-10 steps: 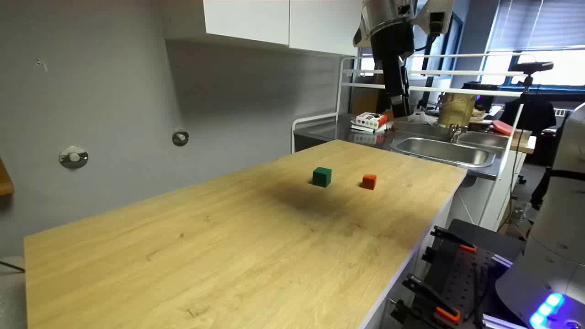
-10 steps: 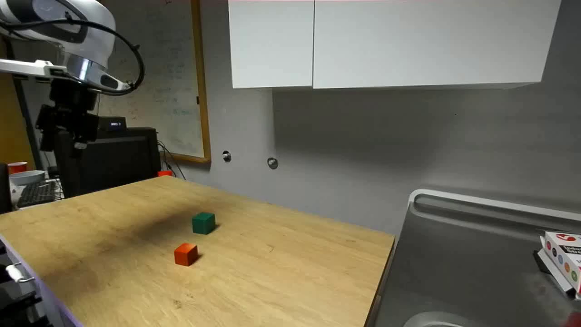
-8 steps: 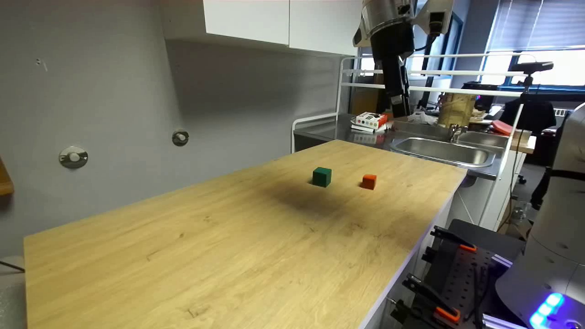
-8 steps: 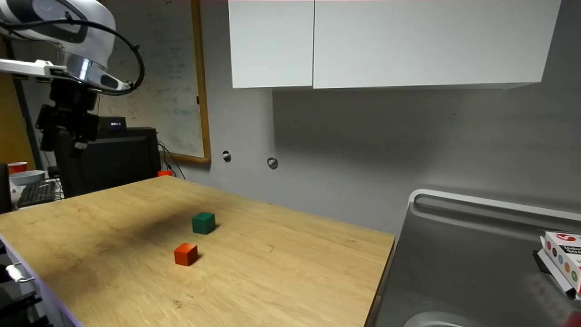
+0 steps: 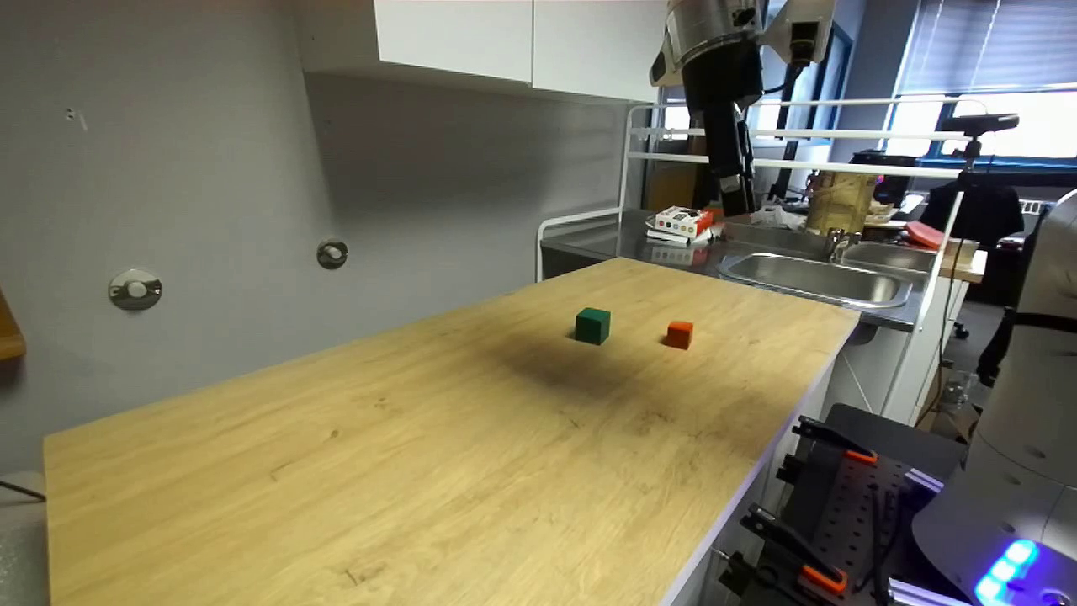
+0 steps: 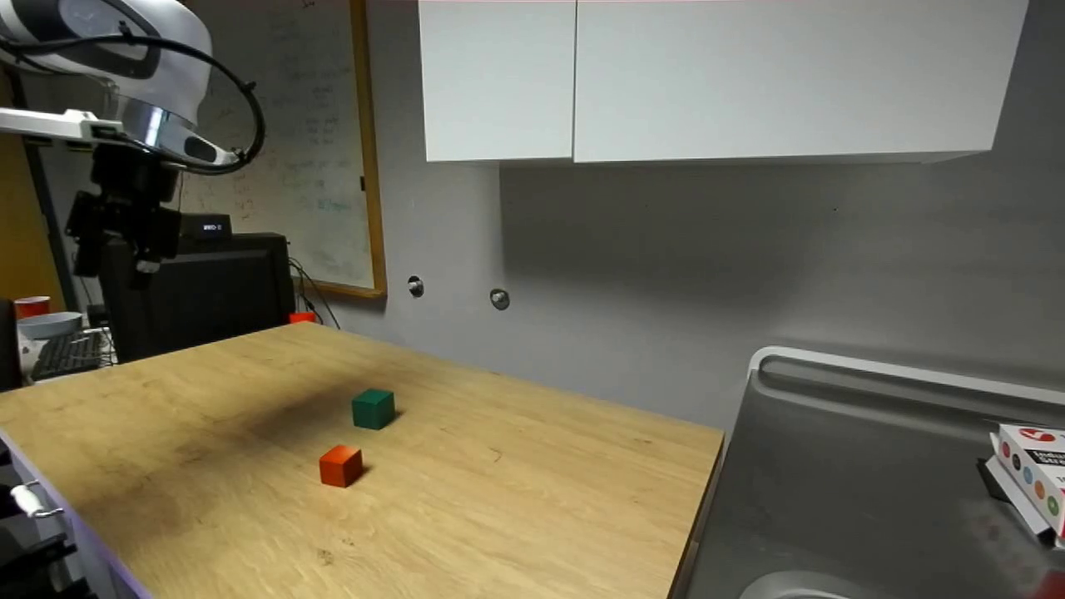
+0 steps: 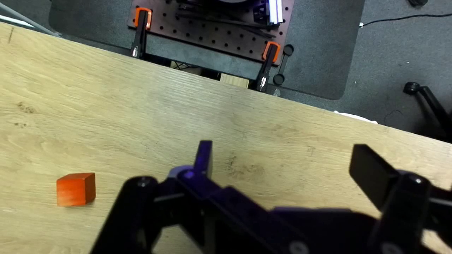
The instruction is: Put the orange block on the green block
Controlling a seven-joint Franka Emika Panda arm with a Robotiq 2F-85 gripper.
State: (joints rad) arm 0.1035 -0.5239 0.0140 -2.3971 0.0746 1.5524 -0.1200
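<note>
The orange block (image 5: 679, 335) is a small red-orange cube lying on the wooden table; it also shows in an exterior view (image 6: 341, 466) and at the left of the wrist view (image 7: 75, 189). The green block (image 5: 592, 326) is a dark green cube on the table, a short gap from the orange one; it also shows in an exterior view (image 6: 373, 408). It does not show in the wrist view. My gripper (image 7: 285, 159) is open and empty, with its fingers wide apart. It hangs high above the table, away from both blocks, in both exterior views (image 5: 738, 198) (image 6: 115, 266).
The wooden table (image 5: 379, 471) has a wall behind it and white cabinets (image 6: 707, 83) overhead. A metal sink counter (image 6: 832, 474) with a small box (image 6: 1036, 470) adjoins one end. Black clamps (image 7: 266, 68) with orange parts sit at the robot-side edge.
</note>
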